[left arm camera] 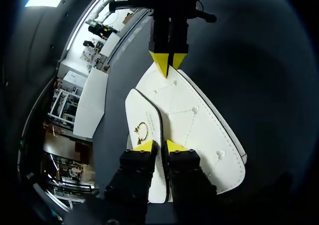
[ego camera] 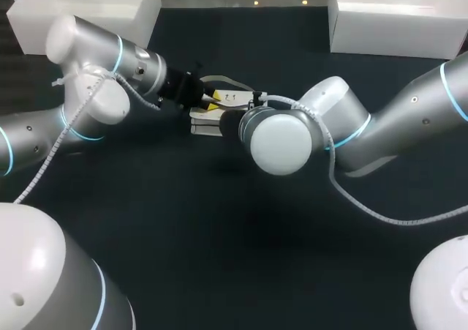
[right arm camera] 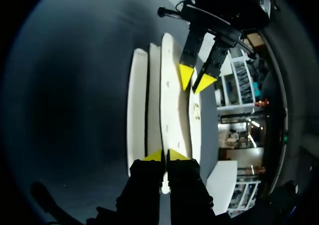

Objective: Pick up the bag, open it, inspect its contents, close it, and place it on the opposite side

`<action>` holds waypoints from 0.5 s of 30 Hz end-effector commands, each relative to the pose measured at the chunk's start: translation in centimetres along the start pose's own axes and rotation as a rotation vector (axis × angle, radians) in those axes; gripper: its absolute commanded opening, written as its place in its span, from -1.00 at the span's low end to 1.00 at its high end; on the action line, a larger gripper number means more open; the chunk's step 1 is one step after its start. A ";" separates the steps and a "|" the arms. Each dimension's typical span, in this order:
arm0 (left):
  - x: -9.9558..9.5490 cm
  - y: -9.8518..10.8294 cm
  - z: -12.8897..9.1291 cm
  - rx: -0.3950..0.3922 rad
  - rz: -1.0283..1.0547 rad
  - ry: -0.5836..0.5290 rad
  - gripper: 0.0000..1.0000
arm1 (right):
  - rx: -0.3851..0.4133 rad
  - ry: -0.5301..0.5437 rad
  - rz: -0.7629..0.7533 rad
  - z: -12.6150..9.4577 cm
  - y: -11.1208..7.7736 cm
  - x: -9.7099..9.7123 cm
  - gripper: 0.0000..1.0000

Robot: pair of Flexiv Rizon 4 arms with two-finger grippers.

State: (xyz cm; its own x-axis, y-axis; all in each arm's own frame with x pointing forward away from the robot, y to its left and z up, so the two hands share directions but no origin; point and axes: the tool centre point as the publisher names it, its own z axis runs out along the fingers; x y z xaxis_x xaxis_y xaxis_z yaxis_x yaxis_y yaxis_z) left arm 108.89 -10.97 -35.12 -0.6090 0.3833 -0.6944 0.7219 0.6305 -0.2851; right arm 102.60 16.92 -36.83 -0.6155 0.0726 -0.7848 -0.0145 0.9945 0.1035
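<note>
Bag [left arm camera: 199,125]: white, flat, with a flap [left arm camera: 141,110] carrying a gold clasp [left arm camera: 142,131]. It sits between the two grippers over the middle of the dark table [ego camera: 219,220]. I can't tell if it rests on the cloth or hangs just above it.

Left gripper [left arm camera: 159,147] is at the bag's near end in its own wrist view. The fingers are almost together, with only a thin gap, and the flap's dark-edged rim runs into that gap. I read it as pinching the rim, with the clasp just ahead of one fingertip.

Right gripper [right arm camera: 164,156] is at the opposite end of the bag. Its tips are just as narrow, and a thin white panel passes between them, so that's a pinch too. The bag's other layers lie beside that panel, outside the fingers.

Why held like this (my read): one arm on each end of the bag, facing each other. That looks set up so one arm steadies the body while the other peels the flap back. The layers are close together and the clasp side is only slightly parted, so the opening step is barely begun.

Each wrist view shows the other arm's yellow tips at the far end of the bag, touching it. Two white boxes [ego camera: 88,12] stand well beyond the bag, near the table's back.
</note>
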 end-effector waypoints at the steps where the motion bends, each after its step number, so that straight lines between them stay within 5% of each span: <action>1: 0.0 -0.1 0.7 -0.011 -0.016 -0.017 -0.88 | -0.010 -0.108 0.000 0.2 -0.1 0.5 -1.00; 3: -0.4 0.1 0.5 0.001 -0.031 -0.023 -1.00 | -0.010 -0.108 0.000 0.2 -0.1 0.5 -1.00; 15: -3.6 1.0 -1.4 0.054 -0.178 0.029 -1.00 | -0.010 -0.108 0.000 0.2 -0.1 0.5 -1.00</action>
State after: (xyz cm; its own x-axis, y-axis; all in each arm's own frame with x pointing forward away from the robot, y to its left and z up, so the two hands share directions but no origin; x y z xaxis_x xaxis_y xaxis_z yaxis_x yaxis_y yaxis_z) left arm 109.98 -11.27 -33.12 -0.7124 0.2589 -0.6523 0.6246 0.6578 -0.4210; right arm 102.70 17.01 -36.72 -0.6136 0.0731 -0.7862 -0.0151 0.9944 0.1042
